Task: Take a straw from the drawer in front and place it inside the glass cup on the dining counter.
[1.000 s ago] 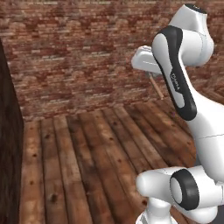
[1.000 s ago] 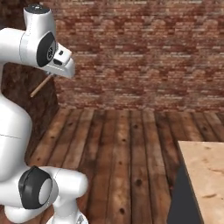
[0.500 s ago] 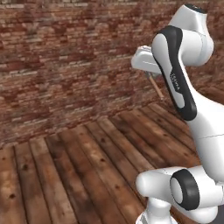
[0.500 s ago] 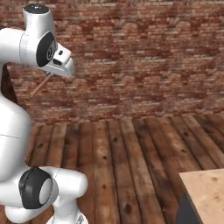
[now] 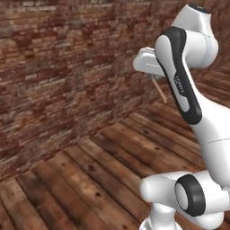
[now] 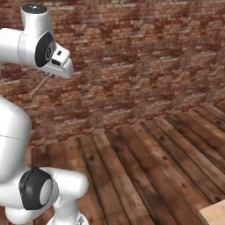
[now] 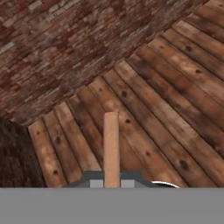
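Hand view: straw [image 7: 111, 148] in end effector [image 7: 112, 181]

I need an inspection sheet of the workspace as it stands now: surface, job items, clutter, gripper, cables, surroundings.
Surface: a corner of the light beige wood-grain dining counter shows at the lower right of the right base view; nothing seen on that corner.
Job's things: the thin brownish-orange straw is held in the gripper and sticks out past it over the floor. Drawer and glass cup: nothing seen.
Clutter: nothing seen.
Gripper: the white two-finger gripper is raised high and shut on the straw.
Cables: nothing seen.
Surroundings: red-brown brick wall ahead, dark wooden plank floor below.
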